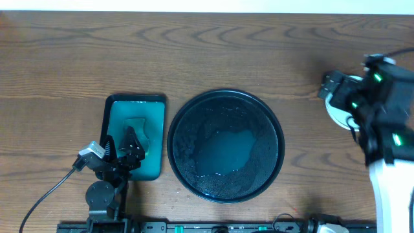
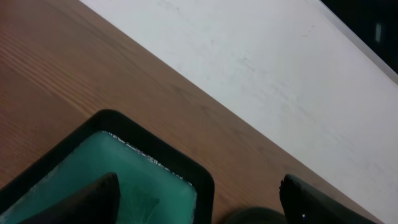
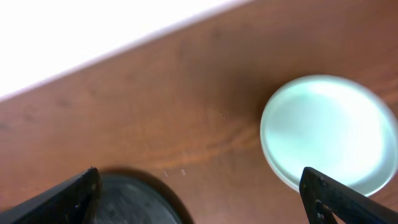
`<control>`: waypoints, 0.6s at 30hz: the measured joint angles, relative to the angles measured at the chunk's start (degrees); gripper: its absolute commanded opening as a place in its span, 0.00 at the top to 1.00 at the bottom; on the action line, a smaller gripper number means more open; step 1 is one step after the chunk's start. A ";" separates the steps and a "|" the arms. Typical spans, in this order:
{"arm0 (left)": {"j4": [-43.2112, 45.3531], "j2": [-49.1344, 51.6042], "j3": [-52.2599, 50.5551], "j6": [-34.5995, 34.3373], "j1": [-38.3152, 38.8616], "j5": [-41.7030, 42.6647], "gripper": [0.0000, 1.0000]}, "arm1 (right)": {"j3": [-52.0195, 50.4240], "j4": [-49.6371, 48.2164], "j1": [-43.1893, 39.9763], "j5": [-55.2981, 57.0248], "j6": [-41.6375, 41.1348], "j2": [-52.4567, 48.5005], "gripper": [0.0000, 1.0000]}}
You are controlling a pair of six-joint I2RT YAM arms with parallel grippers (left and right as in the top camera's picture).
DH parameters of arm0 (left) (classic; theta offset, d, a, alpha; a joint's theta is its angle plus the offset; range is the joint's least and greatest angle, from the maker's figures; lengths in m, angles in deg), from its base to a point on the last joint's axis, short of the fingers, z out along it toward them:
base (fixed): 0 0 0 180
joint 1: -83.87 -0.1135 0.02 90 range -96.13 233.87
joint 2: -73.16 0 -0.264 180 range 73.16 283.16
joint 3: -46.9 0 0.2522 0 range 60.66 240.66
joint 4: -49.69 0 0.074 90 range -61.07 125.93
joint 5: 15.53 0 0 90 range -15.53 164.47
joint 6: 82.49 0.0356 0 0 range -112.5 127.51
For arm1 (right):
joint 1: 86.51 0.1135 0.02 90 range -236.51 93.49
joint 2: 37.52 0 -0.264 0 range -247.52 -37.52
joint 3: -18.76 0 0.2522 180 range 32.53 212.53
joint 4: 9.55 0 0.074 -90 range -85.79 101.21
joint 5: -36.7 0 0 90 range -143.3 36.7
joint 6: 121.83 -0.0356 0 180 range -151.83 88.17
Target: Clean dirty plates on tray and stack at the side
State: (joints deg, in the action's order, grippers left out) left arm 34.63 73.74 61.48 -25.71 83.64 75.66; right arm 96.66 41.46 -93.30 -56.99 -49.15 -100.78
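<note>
Left pincer (image 2: 199, 203) hangs wide, empty, over the green tray (image 1: 147, 120). Right pincer (image 3: 199, 202) gapes empty too. A low swing could clip the plates (image 3: 323, 130) — stacked on the worktop (image 1: 194, 52) right of the bare black tray (image 1: 259, 123) — and scatter them.

Even light is falling on the overhead view, and the black tray (image 1: 187, 129) is giving a pale glare near its centre. In the right wrist view the plates (image 3: 323, 127) are looking blurred, and the upper left is washing out to white
</note>
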 measured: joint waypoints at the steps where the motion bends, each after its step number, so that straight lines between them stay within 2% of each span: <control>1: 0.00 0.00 0.00 0.00 0.00 0.00 0.18 | 0.00 0.02 0.00 0.07 -0.02 2.97 0.01; 12: 0.00 0.00 0.02 0.00 0.00 0.02 0.18 | 0.15 3.23 0.00 0.98 0.04 33.16 0.01; 18: 0.00 0.00 0.02 0.00 -0.04 0.02 0.18 | 0.13 8.83 0.00 1.18 0.31 42.88 0.01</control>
State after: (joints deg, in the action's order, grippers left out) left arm 34.63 73.74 61.50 -25.71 83.59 75.68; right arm 96.80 50.29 -93.30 -55.81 -48.85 -57.90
